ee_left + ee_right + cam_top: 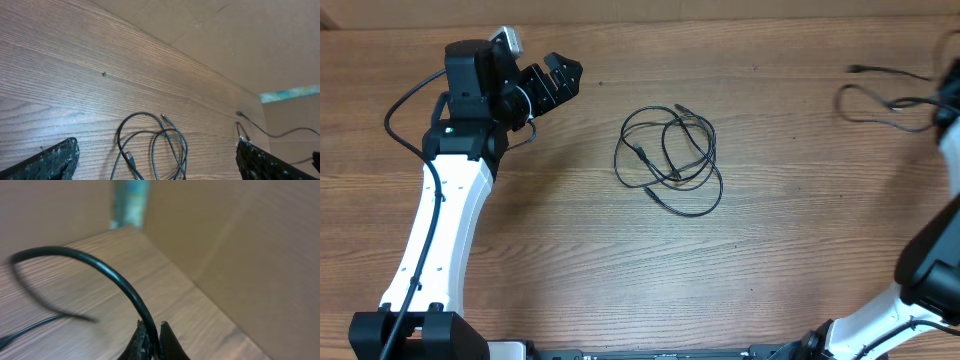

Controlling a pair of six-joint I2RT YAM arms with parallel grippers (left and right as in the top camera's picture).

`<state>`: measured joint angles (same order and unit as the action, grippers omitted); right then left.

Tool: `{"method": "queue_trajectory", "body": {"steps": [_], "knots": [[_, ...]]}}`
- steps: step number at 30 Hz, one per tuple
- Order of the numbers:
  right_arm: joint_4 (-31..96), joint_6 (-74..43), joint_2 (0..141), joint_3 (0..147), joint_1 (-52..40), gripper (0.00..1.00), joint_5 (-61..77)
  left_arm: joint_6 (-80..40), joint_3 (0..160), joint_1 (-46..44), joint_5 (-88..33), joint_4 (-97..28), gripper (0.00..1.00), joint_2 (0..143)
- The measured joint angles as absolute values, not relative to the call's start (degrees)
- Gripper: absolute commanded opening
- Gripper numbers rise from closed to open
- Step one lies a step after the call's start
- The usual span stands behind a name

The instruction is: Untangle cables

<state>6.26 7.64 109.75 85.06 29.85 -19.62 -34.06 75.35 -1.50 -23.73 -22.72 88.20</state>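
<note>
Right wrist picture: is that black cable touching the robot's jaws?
Touching. The right wrist view shows the black cable curving down into the right gripper, where it sits pinched between the shut jaws.

White-and-black left arm (445,215) is seen stretched forward from its base, wrist angled right toward centre. Black two-finger left gripper (555,82) is held spread wide, nothing between the fingers. Right arm (930,265) is cropped at the right edge. Right gripper (152,342) is pinched tight on a thin black cable (100,267).
</note>
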Motion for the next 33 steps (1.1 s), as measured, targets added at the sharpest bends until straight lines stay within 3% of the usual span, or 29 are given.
{"method": "queue_trajectory", "body": {"steps": [6,7,11,12,13,20,28,33], "knots": [[6.1,5.0,109.8,85.1,36.5,0.04,-11.7,-34.1,75.4,-1.5,-23.7,-22.7,1.0,88.2],[6.1,4.6,109.8,85.1,37.1,0.11,-10.8,-34.1,75.4,-1.5,-23.7,-22.7,1.0,88.2],[7.1,3.6,109.8,85.1,37.8,0.83,-9.0,-34.1,75.4,-1.5,-23.7,-22.7,1.0,88.2],[7.7,3.4,109.8,85.1,37.8,0.97,-8.6,-34.1,75.4,-1.5,-23.7,-22.7,1.0,88.2],[8.3,3.4,109.8,85.1,37.8,1.0,-8.3,-34.1,75.4,-1.5,-23.7,-22.7,1.0,88.2],[14.5,3.2,109.8,85.1,37.8,1.0,-3.5,-34.1,75.4,-1.5,-23.7,-22.7,1.0,88.2],[19.1,2.8,109.8,85.1,37.6,1.0,13.8,-34.1,75.4,-1.5,-23.7,-22.7,1.0,88.2],[20.6,1.7,108.0,85.1,35.8,1.0,14.7,-34.1,75.4,-1.5,-23.7,-22.7,1.0,88.2]]}}
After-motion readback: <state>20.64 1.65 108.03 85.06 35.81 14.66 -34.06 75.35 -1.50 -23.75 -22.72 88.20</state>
